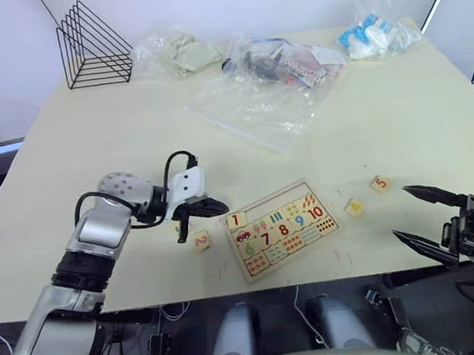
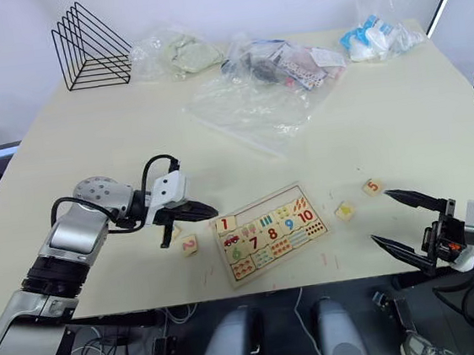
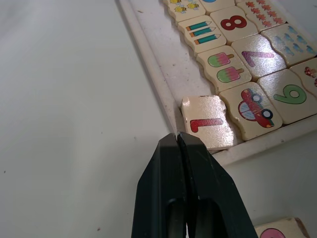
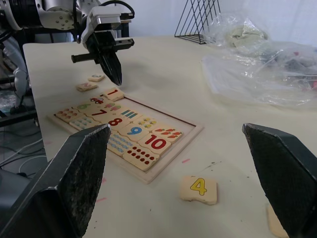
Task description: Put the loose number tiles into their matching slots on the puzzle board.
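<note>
Nearest, our right gripper (image 1: 432,217) hangs with fingers spread wide, empty. Further in, the flat pale wooden puzzle board (image 1: 283,228) lies near the table edge; our left gripper (image 1: 202,212), fingers pinched together, hovers beside its red "1" tile (image 1: 236,220).

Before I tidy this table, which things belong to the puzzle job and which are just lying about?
Job: puzzle board; tile 1 at its corner; loose tiles 2, 4, 5.

Lying about: wire rack; clear plastic bags.
</note>
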`<action>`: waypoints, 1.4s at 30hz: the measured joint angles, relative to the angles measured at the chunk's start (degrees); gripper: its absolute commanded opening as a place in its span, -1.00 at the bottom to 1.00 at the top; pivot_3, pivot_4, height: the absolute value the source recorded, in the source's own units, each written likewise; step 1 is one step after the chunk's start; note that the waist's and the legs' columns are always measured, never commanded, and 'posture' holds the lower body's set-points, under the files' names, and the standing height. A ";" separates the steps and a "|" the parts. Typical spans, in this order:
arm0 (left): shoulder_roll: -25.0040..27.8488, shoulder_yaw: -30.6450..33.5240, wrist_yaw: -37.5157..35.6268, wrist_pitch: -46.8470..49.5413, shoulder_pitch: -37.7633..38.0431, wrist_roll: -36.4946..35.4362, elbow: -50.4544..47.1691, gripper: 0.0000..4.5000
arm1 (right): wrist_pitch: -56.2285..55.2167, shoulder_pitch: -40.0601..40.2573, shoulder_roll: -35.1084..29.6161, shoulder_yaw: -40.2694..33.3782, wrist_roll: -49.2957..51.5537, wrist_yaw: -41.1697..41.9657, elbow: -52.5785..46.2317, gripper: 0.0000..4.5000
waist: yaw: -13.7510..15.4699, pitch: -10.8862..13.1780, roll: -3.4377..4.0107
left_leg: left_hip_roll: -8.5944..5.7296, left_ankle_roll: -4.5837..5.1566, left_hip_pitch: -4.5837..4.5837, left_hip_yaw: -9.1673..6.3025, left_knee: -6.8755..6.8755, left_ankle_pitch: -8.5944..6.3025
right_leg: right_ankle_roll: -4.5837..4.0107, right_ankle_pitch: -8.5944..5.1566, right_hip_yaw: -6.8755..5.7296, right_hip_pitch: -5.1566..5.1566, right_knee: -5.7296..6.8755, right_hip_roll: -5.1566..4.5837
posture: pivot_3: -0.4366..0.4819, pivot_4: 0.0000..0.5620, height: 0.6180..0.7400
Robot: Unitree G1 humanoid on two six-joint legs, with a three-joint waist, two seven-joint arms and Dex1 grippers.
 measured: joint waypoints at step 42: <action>-0.96 0.02 -1.13 -2.03 2.07 1.22 -0.03 -0.97 | -1.19 0.35 0.01 -0.12 -0.01 0.57 0.15 1.00 | 0.03 0.00 0.00 | 0.00 0.00 0.00 -0.01 0.00 0.00 | 0.00 0.00 -0.01 0.00 0.00 0.00 | -0.05 -0.47 1.00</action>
